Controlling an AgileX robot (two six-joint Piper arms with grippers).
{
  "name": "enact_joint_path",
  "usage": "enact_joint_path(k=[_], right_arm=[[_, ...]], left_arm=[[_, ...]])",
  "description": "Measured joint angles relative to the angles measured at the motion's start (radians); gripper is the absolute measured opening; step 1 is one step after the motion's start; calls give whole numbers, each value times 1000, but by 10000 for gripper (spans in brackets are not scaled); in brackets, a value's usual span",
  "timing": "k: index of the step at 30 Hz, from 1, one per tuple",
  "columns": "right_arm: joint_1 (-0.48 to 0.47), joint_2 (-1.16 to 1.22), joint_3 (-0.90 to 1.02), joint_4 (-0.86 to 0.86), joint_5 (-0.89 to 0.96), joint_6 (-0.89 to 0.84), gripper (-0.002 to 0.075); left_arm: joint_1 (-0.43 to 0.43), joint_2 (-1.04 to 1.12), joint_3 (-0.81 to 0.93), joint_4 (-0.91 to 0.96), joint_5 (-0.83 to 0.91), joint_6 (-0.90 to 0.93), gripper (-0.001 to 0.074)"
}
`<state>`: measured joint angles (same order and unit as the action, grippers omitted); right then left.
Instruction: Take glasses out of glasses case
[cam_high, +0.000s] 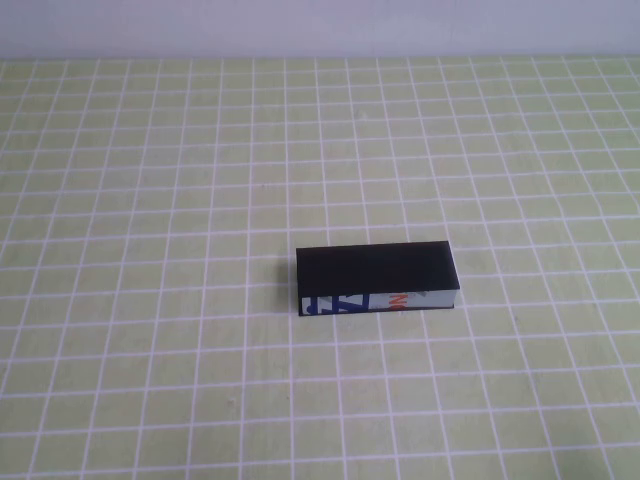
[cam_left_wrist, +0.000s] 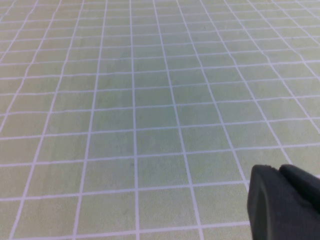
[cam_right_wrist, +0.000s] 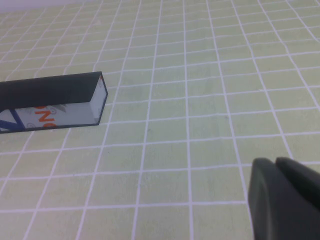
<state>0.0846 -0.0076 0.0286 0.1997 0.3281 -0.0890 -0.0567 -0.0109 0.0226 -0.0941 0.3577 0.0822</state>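
Observation:
The glasses case (cam_high: 377, 278) lies shut in the middle of the green checked table, black on top, its white front strip with blue and orange print facing me. It also shows in the right wrist view (cam_right_wrist: 52, 100). The glasses are hidden; none show. My left gripper (cam_left_wrist: 280, 172) is shut and empty over bare cloth, with the case out of its view. My right gripper (cam_right_wrist: 276, 164) is shut and empty, apart from the case's right end. Neither arm shows in the high view.
The green cloth with white grid lines (cam_high: 150, 330) covers the whole table. A pale wall (cam_high: 320, 25) runs along the far edge. Nothing else stands on the table.

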Motion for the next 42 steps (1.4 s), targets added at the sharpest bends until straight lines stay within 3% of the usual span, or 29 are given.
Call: enact_joint_path(k=[31, 34, 42], right_arm=[[0, 0, 0, 0, 0, 0, -18], [0, 0, 0, 0, 0, 0, -18], [0, 0, 0, 0, 0, 0, -18]], left_arm=[[0, 0, 0, -8, -2, 0, -4], [0, 0, 2, -80, -31, 0, -4], [0, 0, 2, -581, -243, 0, -4]])
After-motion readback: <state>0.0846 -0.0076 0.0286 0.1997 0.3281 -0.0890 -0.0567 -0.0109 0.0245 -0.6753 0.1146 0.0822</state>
